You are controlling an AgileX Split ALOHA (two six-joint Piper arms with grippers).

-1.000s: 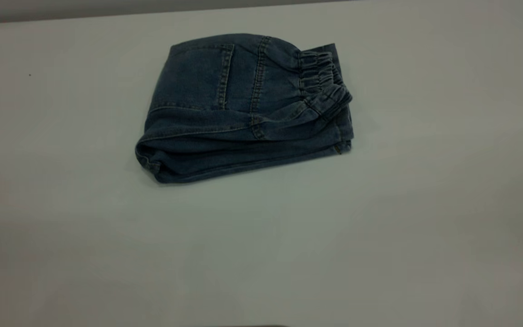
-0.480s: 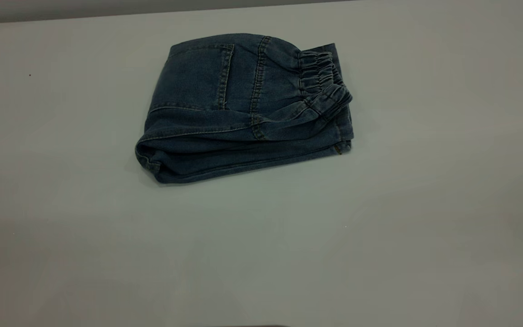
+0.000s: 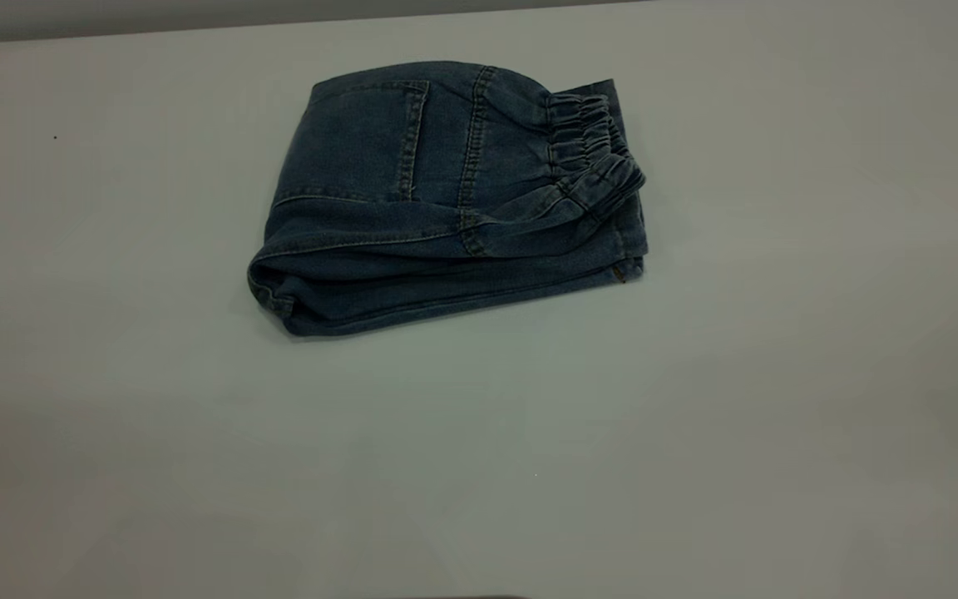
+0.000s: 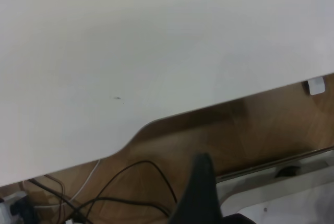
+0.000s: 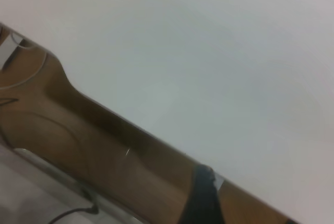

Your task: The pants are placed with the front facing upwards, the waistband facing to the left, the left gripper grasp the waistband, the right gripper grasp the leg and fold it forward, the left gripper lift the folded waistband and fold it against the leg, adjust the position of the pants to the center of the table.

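The blue denim pants lie folded into a compact bundle on the white table, a little back of its middle. The back pocket side faces up. The gathered waistband rests on top at the bundle's right end, and the folded edge is at the left. Neither arm appears in the exterior view. The left gripper shows in its wrist view as a dark shape beyond the table's edge, over the floor. The right gripper likewise hangs off the table's edge. Nothing is held by either.
In the wrist views the table edge gives way to brown wooden floor. Black and white cables lie on the floor below the left arm. A small white tag sits at the table's edge.
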